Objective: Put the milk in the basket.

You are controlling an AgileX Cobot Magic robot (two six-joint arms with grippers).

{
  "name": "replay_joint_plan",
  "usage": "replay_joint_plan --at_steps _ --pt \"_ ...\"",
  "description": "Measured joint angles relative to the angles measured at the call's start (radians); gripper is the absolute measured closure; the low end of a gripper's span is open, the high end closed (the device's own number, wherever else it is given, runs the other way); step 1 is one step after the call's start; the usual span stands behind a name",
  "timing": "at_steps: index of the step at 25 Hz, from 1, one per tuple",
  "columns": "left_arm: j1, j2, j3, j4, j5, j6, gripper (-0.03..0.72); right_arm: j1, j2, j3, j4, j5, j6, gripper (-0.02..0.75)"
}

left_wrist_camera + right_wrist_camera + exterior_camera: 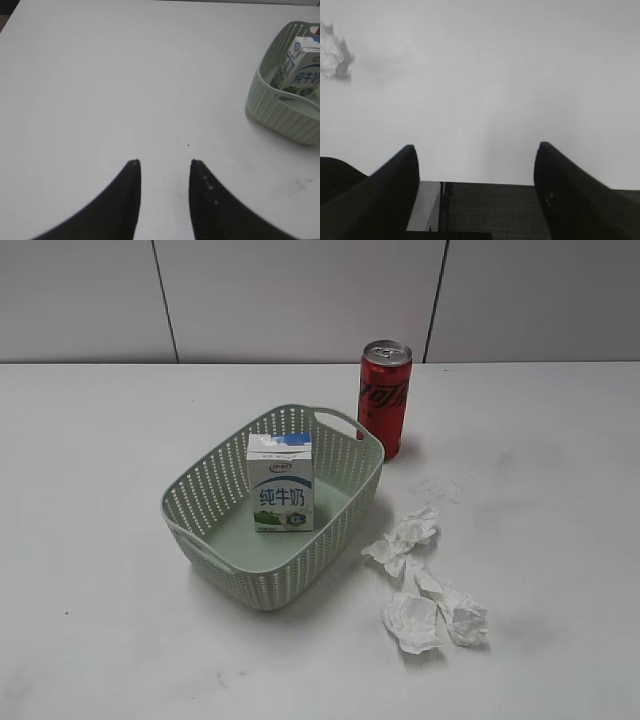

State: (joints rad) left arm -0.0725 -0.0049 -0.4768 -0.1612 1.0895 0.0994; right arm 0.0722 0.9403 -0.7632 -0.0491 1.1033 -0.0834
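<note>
The milk (281, 483) is seen standing upright inside the basket (340, 530) (placing step judged done). Left gripper (164, 162) and right gripper (476, 149) are parted, nothing held; only retreat is needed.

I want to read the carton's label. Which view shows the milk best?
The exterior view: the small white milk carton with blue characters stands upright, whole front visible, inside the pale green perforated plastic basket. The left wrist view catches it at the frame edge; the right wrist view doesn't show it.

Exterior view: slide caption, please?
Milk upright in the basket, can behind, crumpled tissues at right.
</note>
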Motion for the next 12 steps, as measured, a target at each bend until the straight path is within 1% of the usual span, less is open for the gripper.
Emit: replay_joint_plan --at_steps 12 --pt "0.000 0.000 0.000 0.000 0.000 0.000 0.452 0.000 -0.466 0.243 0.000 -0.035 0.009 0.166"
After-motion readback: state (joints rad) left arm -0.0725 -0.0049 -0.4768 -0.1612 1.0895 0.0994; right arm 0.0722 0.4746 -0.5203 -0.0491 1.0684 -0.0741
